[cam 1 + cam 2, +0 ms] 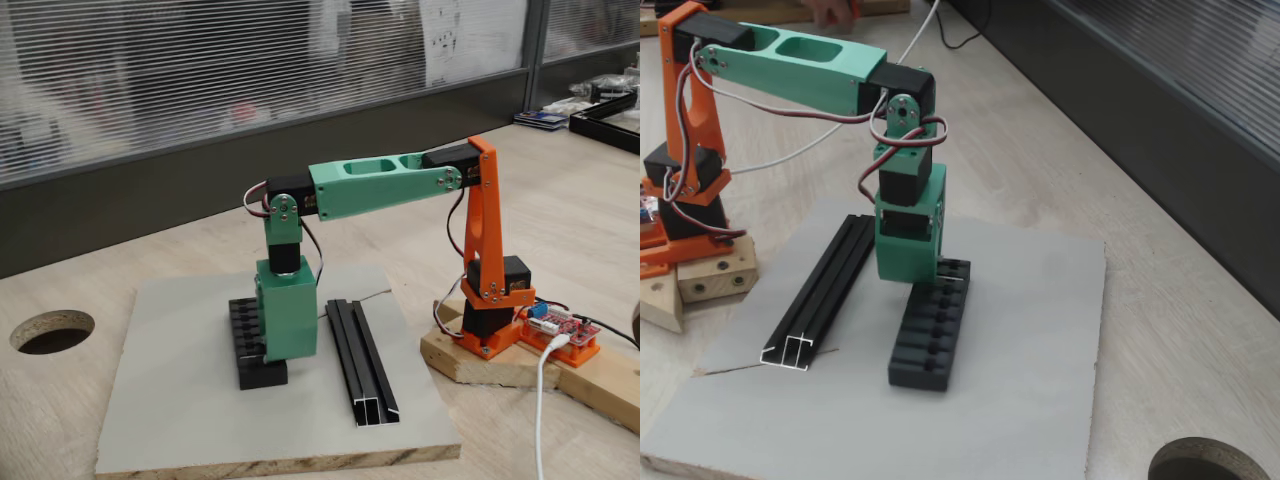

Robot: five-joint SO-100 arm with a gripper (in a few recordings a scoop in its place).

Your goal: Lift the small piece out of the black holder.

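My gripper [283,352] points straight down onto the black holder [928,335], its green body hiding the fingertips in both fixed views, so I cannot tell whether the jaws are apart or closed, and the small piece is too small or hidden to pick out; I judge the lift not yet done, with me low over the slots. Going left to right in a fixed view, a round hole [52,331] in the wooden table [60,420], then the grey board [180,400] carrying the holder and a long black rail [362,362], then my orange base [490,300]. Behind runs a dark wall under window blinds [200,70].
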